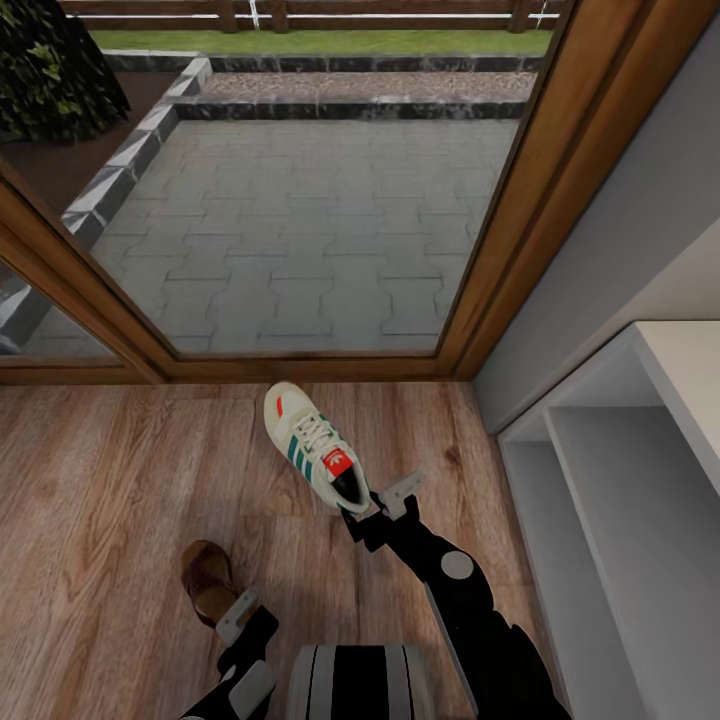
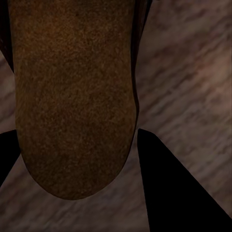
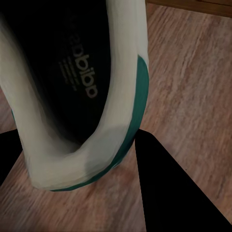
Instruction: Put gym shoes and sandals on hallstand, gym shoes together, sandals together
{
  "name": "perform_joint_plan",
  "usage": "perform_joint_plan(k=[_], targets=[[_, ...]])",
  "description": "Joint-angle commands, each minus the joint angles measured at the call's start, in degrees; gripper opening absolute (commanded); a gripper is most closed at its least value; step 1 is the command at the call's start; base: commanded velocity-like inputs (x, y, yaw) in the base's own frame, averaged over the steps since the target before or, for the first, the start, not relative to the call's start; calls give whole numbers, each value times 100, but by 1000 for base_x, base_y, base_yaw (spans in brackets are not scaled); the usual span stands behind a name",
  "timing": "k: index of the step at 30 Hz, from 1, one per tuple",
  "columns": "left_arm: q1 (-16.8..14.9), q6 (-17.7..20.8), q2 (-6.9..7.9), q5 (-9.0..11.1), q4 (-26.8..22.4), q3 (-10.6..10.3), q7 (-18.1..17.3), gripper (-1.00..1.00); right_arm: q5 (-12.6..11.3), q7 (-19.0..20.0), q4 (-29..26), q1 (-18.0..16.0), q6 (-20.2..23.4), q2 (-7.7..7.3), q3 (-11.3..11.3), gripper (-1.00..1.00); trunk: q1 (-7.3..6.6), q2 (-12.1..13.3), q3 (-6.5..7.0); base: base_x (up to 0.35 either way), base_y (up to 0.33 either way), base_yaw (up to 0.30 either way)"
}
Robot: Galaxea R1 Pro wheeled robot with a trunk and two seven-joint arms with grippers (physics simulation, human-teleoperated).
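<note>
One cream-white gym shoe (image 1: 315, 447) with green stripes lies on the corridor floor (image 1: 110, 480), toe toward the glass door. My right gripper (image 1: 378, 505) is at its heel. In the right wrist view the shoe's heel (image 3: 92, 121) sits between the spread fingers (image 3: 169, 193), so this gripper (image 3: 79, 133) is open. A dark brown sandal (image 1: 207, 580) lies nearer to me on the left. My left gripper (image 1: 232, 620) hangs over its heel end. The left wrist view shows the tan footbed (image 2: 72, 96) between the parted fingers (image 2: 169, 193) of this open gripper (image 2: 79, 130). The hallstand (image 1: 620, 480) stands at the right.
A wood-framed glass door (image 1: 300, 230) closes the far side, with a paved patio behind it. A grey wall (image 1: 610, 220) runs along the right above the hallstand. Bare plank floor stretches to the left.
</note>
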Motion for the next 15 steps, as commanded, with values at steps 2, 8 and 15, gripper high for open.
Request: perform_joint_plan(k=[2, 8, 15], targets=[[0, -10, 0, 18, -7, -33, 30, -100, 46, 39, 3, -2, 27, 3, -3, -100, -1, -1, -3, 0, 0, 0], [0, -10, 0, 12, -12, -52, 32, -100, 46, 41, 19, -3, 26, 3, 1, -100, -1, -1, -3, 0, 0, 0], [0, -11, 0, 5, -13, -56, 32, -100, 54, 41, 23, -3, 26, 3, 8, -100, -1, -1, -3, 0, 0, 0]])
